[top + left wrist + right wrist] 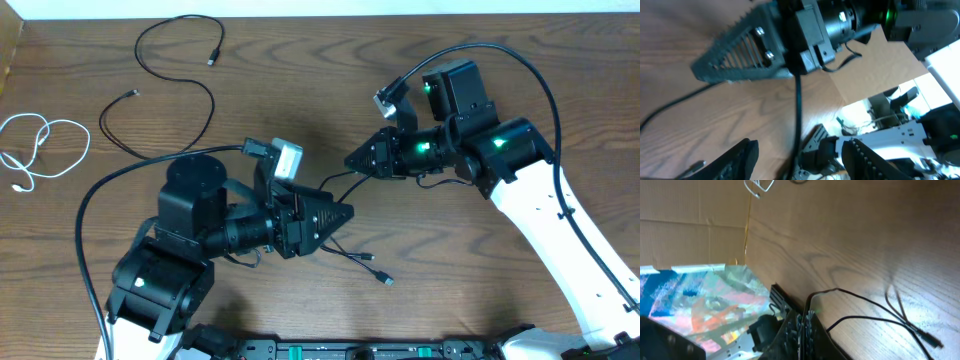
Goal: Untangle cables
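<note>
Left gripper point(800, 152): fingers spread wide, gripping nothing; one black cable point(798, 107) passes between them. Right gripper point(806, 317): pinched on that same cable, plug end lying loose on table point(300, 60). Farther off, well apart: second black cable point(170, 75), white cable point(45, 150).

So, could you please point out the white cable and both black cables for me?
white cable point(42, 135): overhead, where its loops cross.
far black cable point(205, 92): overhead, its middle bend.
near black cable point(386, 279): overhead, its plug end.

black arms point(190, 215), white links point(545, 215), green lights point(423, 150)
</note>
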